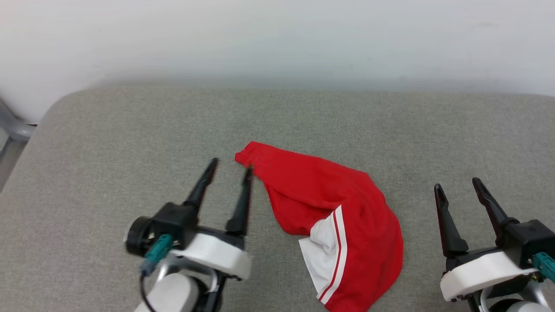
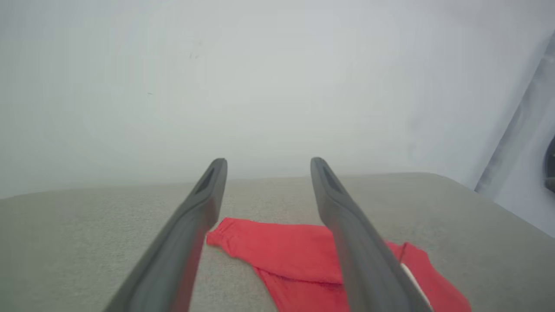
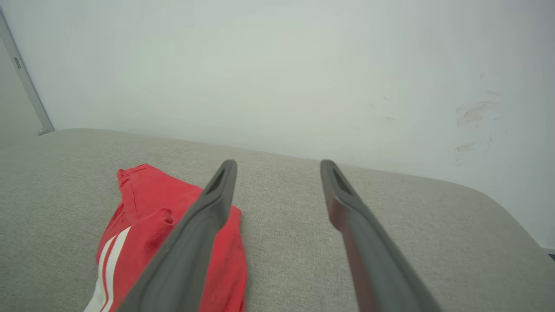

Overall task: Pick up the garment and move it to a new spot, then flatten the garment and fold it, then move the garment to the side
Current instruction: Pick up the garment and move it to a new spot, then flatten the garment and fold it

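The garment (image 1: pixel 329 208) lies crumpled on the grey cushion, red with a white sleeve and red-white trim showing near the front edge; its lettering is hidden. My left gripper (image 1: pixel 230 167) is open, its right fingertip close to the garment's far left corner, with nothing between its fingers. In the left wrist view the garment (image 2: pixel 277 251) lies below and beyond the open gripper (image 2: pixel 268 167). My right gripper (image 1: pixel 458 185) stands open to the right of the garment, apart from it. The right wrist view shows the garment (image 3: pixel 143 216) left of that open gripper (image 3: pixel 277 169).
The grey fabric surface (image 1: pixel 130 130) stretches wide on all sides, with a rounded far left corner. A pale wall (image 1: pixel 277 39) rises behind it. A grey frame part (image 1: pixel 13 125) shows past the left edge.
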{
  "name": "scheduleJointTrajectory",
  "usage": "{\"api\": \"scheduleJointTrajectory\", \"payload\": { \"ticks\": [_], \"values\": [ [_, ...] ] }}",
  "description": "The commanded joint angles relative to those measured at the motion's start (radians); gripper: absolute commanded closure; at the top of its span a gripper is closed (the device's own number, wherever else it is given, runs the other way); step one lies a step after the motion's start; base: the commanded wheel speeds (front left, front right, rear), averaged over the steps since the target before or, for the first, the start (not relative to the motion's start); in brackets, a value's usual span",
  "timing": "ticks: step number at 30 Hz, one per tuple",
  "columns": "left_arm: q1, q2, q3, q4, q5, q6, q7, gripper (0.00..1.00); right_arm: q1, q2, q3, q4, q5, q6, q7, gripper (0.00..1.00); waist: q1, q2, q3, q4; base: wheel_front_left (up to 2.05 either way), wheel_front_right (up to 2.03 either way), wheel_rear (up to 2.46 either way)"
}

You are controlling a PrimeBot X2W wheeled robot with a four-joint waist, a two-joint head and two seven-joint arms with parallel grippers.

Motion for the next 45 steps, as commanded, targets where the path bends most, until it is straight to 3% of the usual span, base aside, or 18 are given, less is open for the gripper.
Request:
{"api": "scheduleJointTrajectory", "payload": {
  "ticks": [1, 6, 13, 28, 37, 45],
  "values": [
    [0.042, 0.013, 0.045, -0.01, 0.012, 0.016, -0.005, 0.0, 0.015, 0.001, 0.0, 0.0, 0.009, -0.001, 0.004, 0.0, 0.0001, 0.0, -0.017, 0.006, 0.0, 0.0, 0.0],
    [0.11, 0.034, 0.131, -0.019, 0.021, 0.032, -0.006, 0.0, 0.033, 0.001, -0.007, 0.001, 0.027, -0.001, 0.004, 0.0, 0.0001, 0.0, -0.034, 0.004, 0.0, 0.0, 0.0],
    [0.213, 0.043, 0.22, -0.006, 0.028, 0.021, -0.006, 0.0, 0.059, 0.001, -0.021, 0.009, 0.058, -0.001, -0.002, 0.0, 0.0001, 0.0, -0.056, -0.011, 0.0, 0.0, 0.0],
    [0.243, 0.004, 0.262, 0.01, 0.069, -0.023, -0.006, 0.0, 0.059, 0.001, -0.035, 0.05, 0.107, -0.001, 0.028, 0.0, 0.0001, 0.0, -0.067, -0.019, 0.0, 0.0, 0.0],
    [0.191, -0.021, 0.264, -0.008, 0.104, -0.057, -0.006, 0.0, -0.099, -0.008, 0.026, 0.199, 0.174, -0.001, 0.336, 0.0, 0.0001, 0.0, -0.014, 0.032, 0.0, 0.0, 0.0],
    [0.16, -0.058, 0.266, -0.012, 0.134, -0.092, -0.005, 0.0, -0.335, -0.125, 0.303, 0.222, 0.276, -0.001, 0.642, 0.0, 0.0001, 0.0, 0.039, 0.102, 0.0, 0.0, 0.0]
  ]
}}
